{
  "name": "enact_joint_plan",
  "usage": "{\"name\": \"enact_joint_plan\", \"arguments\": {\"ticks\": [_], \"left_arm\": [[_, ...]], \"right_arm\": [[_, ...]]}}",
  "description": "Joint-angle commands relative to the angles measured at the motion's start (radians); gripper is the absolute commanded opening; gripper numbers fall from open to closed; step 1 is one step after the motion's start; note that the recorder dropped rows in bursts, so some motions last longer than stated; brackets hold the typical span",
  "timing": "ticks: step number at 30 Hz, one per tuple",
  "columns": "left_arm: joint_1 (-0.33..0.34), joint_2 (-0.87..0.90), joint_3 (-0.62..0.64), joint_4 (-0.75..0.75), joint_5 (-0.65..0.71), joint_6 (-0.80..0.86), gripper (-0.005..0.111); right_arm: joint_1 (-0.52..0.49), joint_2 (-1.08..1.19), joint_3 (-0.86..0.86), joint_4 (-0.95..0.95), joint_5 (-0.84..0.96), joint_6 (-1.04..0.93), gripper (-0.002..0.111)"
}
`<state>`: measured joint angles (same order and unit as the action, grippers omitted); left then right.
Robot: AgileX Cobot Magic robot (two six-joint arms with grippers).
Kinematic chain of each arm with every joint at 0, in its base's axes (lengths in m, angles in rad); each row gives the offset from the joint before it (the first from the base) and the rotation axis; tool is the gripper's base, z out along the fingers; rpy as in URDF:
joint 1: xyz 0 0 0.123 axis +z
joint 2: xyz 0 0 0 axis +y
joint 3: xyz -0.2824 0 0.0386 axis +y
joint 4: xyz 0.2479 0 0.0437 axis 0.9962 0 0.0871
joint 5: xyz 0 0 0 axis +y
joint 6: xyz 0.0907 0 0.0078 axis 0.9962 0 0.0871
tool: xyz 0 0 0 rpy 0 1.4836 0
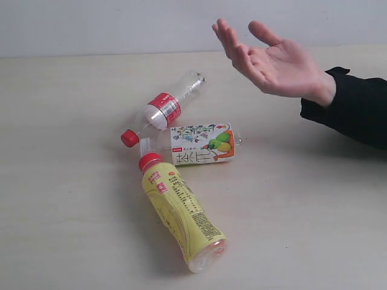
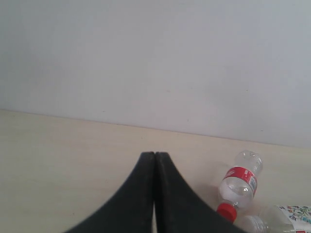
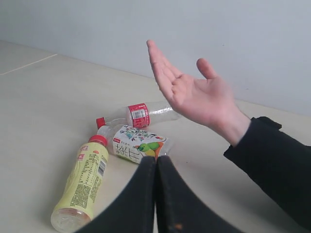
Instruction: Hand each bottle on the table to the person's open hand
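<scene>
Three bottles lie on their sides on the table (image 1: 60,181), close together. A yellow bottle (image 1: 181,214) with a red cap is nearest. Behind it lie a clear bottle with an illustrated label (image 1: 199,144) and a clear bottle with a red label (image 1: 163,109) and red cap. An open hand (image 1: 272,60) is held palm up above the table at the back right. My left gripper (image 2: 154,154) is shut and empty, with the red-label bottle (image 2: 239,182) off to one side. My right gripper (image 3: 156,158) is shut and empty, some way from the illustrated bottle (image 3: 138,145). Neither gripper shows in the exterior view.
The person's arm in a black sleeve (image 1: 357,112) reaches in from the right edge. A pale wall (image 1: 121,24) runs along the far edge of the table.
</scene>
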<state>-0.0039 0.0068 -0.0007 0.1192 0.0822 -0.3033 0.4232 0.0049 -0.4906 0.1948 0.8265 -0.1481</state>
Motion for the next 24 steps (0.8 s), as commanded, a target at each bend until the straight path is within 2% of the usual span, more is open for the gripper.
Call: {"name": "enact_joint_plan", "arguments": {"ticks": [1,24], "left_arm": [[0.004,-0.007,0.001,0.002,0.002,0.004,0.000],[0.004,-0.007,0.001,0.002,0.002,0.004,0.000]], "right_arm": [[0.002,-0.005,0.005,0.012,-0.012,-0.007,0.000],[0.002,-0.005,0.006,0.051,-0.022,-0.009,0.000]]}}
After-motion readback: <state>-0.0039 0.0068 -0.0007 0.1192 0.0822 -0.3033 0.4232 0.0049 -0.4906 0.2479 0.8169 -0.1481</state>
